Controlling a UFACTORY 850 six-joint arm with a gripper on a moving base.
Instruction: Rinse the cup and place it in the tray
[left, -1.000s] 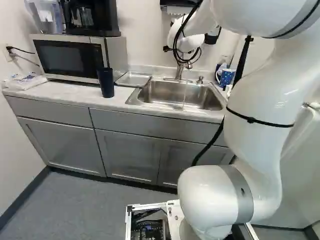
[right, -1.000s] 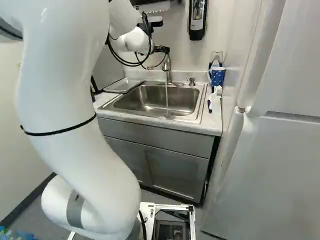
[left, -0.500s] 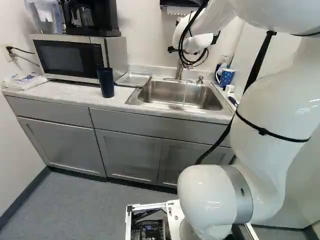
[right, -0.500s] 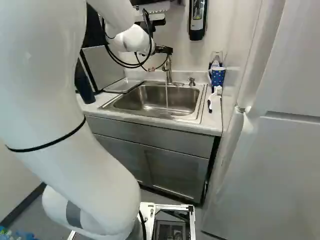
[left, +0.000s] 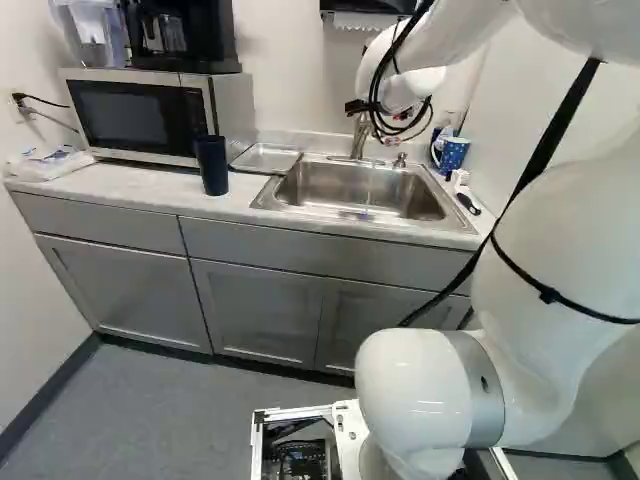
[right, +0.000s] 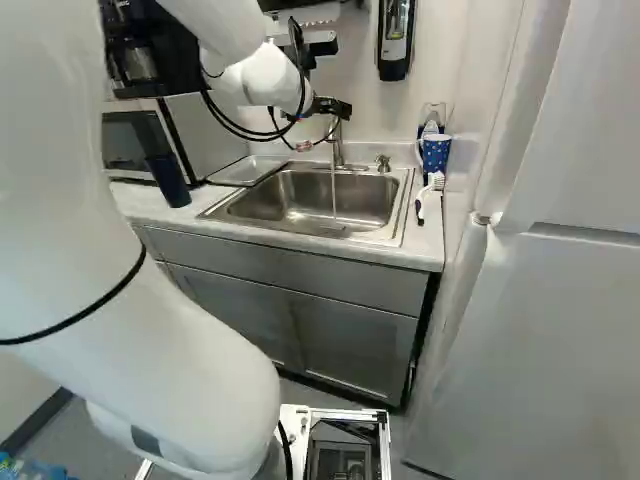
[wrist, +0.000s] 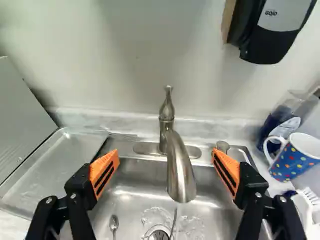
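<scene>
"What's showing in the left base view?"

"The cup (left: 211, 165) is standing on the bench (left: 120, 178), in front of the microwave (left: 150, 115) and near the tray (left: 266, 158). A coffee maker (left: 185, 35) is resting on the microwave. Water is falling into the sink (left: 345, 185), and the arm (left: 430, 390) is reaching up and over toward it."

"Anything past the sink?"

"A spotted mug (left: 452, 153) is standing at its far corner. I can't say which of the two the task is meaning, the dark cup or the mug."

"And the right base view?"

"The end effector (right: 328, 107) is hanging above the back of the sink, near the tap (right: 338, 145). The tray is lying beside the sink, on the microwave's side. A brush (right: 430, 195) is lying on the other side, in front of the mug. The dark cup is showing at the left, past the arm."

"How is the end effector looking in the wrist view?"

"Its fingers are standing wide apart, holding nothing. The orange pads (wrist: 105, 172) are facing each other with the tap's spout showing between them. Water is running down toward the drain (wrist: 160, 235), and a spoon (wrist: 114, 225) is lying in the sink. The mug is standing beyond one finger, the tray is lying out past the other, and a dispenser (wrist: 272, 32) is hanging on the wall ahead."
</scene>
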